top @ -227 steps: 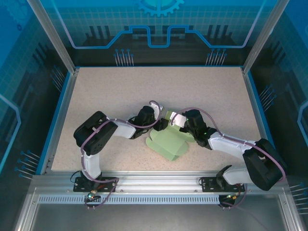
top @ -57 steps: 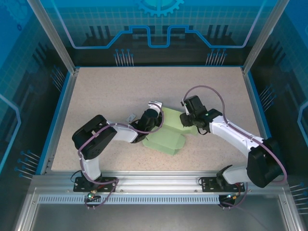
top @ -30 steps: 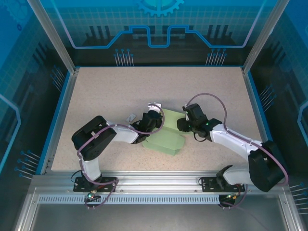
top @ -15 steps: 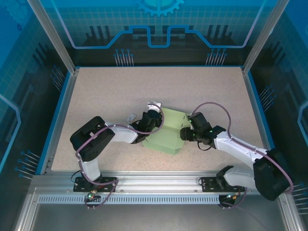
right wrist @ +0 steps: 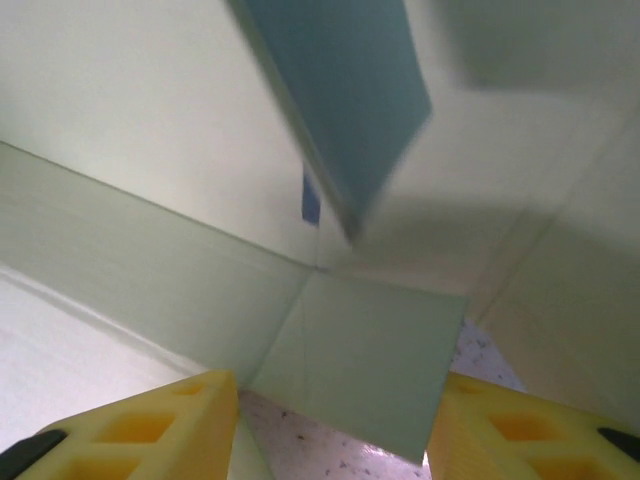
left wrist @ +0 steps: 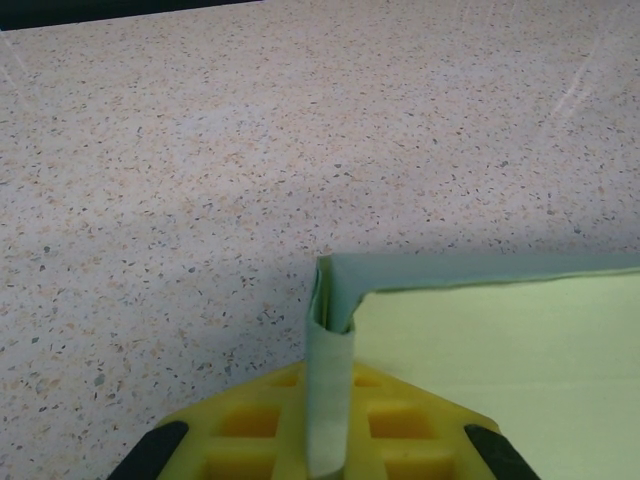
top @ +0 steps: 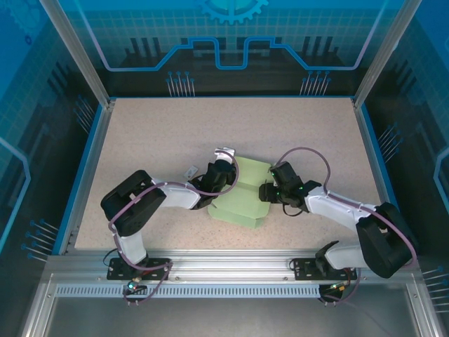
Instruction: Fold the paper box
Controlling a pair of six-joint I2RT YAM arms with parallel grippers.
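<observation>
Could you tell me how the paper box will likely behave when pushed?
Probably floppy: the paper box is thin card, bent over where the left gripper pinches it. Likely light, so an unrestrained push could slide it across the table. It should hinge along its visible creases rather than resist.

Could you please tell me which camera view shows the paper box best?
The top external view: nearly all of the paper box is visible there. The left wrist view gives one corner pinched in the left gripper; the right wrist view, blurred close-up panels.
</observation>
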